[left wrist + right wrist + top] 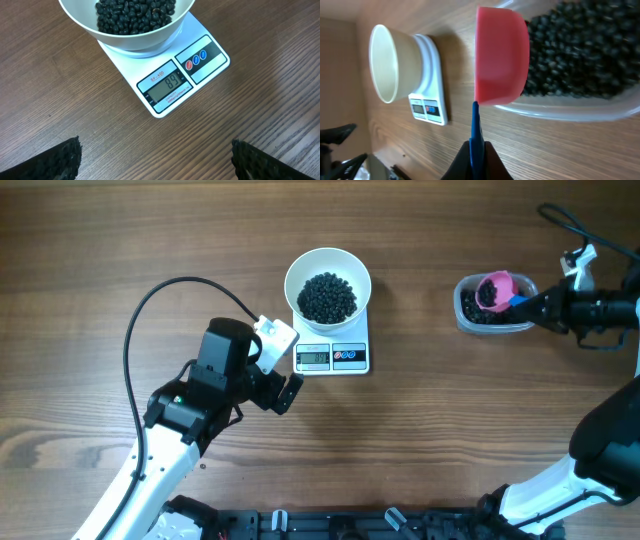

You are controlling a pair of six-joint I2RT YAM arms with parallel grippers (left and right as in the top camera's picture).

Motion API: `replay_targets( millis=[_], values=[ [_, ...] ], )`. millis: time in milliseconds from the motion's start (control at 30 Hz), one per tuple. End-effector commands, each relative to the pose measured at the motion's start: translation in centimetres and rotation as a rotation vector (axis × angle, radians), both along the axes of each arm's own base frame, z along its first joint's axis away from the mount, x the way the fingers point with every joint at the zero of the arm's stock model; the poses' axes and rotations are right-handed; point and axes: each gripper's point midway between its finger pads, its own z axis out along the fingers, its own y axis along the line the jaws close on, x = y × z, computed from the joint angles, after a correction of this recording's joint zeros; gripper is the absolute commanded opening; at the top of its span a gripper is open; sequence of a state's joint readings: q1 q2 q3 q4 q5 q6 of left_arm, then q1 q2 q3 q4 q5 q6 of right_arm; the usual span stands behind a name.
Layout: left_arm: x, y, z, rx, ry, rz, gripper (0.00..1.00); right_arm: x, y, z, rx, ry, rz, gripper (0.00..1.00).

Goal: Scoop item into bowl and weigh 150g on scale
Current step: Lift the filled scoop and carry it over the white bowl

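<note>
The white bowl stands on the white scale at mid-table, holding a dark heap of the item. In the left wrist view the scale's display reads 89 below the bowl. My left gripper hovers open and holding nothing just left of the scale's front, its fingertips far apart. My right gripper is shut on the blue handle of a pink scoop. The scoop sits tipped at the rim of a clear tub full of black beans.
A black cable loops over the table behind the left arm. More cable runs at the far right behind the right arm. A black rail lines the table's near edge.
</note>
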State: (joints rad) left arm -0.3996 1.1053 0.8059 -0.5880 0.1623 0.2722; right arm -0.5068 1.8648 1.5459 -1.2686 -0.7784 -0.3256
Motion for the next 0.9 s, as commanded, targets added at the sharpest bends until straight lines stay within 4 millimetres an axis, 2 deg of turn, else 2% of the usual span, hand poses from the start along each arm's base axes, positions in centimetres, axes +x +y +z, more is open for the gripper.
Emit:
replay_targets(
  millis=[0, 133, 333, 500, 733, 867],
  values=[
    [0.0, 0.1, -0.3, 0.004, 0.005, -0.005, 1.0, 0.8, 1.3, 1.1, 0.113, -0.067, 0.022, 0.04],
    [0.0, 0.1, -0.3, 0.004, 0.005, -0.005, 1.0, 1.0, 2.7, 2.1, 0.137, -0.097, 0.049, 0.04],
    [0.0, 0.1, -0.3, 0.004, 0.006, -0.005, 1.0, 1.6, 6.3, 3.0, 0.137, -0.1, 0.133, 0.04],
    [0.0, 0.1, -0.3, 0.004, 0.005, -0.005, 1.0, 2.1, 10.3, 3.6, 0.141, -0.1, 0.218, 0.04],
    [0.0, 0.1, -0.3, 0.004, 0.005, -0.005, 1.0, 2.9, 15.7, 5.2, 0.163, -0.136, 0.317, 0.04],
    [0.0, 0.1, -0.3, 0.004, 0.005, -0.005, 1.0, 3.1, 19.5, 6.4, 0.161, -0.173, 0.392, 0.04]
  ],
)
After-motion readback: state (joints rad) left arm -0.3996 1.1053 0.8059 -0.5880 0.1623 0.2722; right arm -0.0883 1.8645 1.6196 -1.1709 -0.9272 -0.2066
